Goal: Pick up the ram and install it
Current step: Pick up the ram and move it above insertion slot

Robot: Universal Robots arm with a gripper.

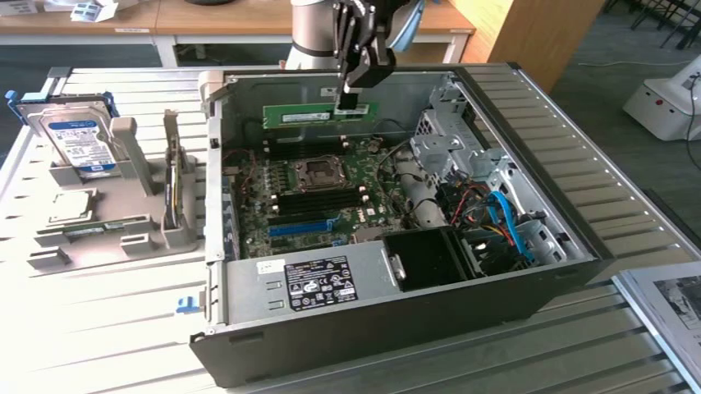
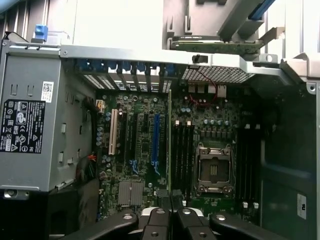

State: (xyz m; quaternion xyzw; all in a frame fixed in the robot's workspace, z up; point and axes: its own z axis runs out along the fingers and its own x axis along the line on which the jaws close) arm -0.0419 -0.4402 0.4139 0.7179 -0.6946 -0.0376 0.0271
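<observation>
The ram (image 1: 315,116), a long green stick with a white label, hangs level above the far end of the open computer case (image 1: 570,271). My gripper (image 1: 350,106) is shut on its end toward the exterior view's right and holds it from above. In the wrist view the ram (image 2: 170,145) shows edge-on as a thin strip running out from between my fingertips (image 2: 177,196), over the motherboard (image 2: 140,165). Black memory slots (image 2: 183,155) lie beside the processor socket (image 2: 214,169), just off the ram's line.
A grey holder (image 1: 110,222) at the exterior view's left carries a blue-labelled hard drive (image 1: 75,144). Inside the case are the power supply (image 1: 318,283), a black fan shroud (image 1: 432,258), a metal drive cage (image 1: 444,139) and blue cables (image 1: 510,226).
</observation>
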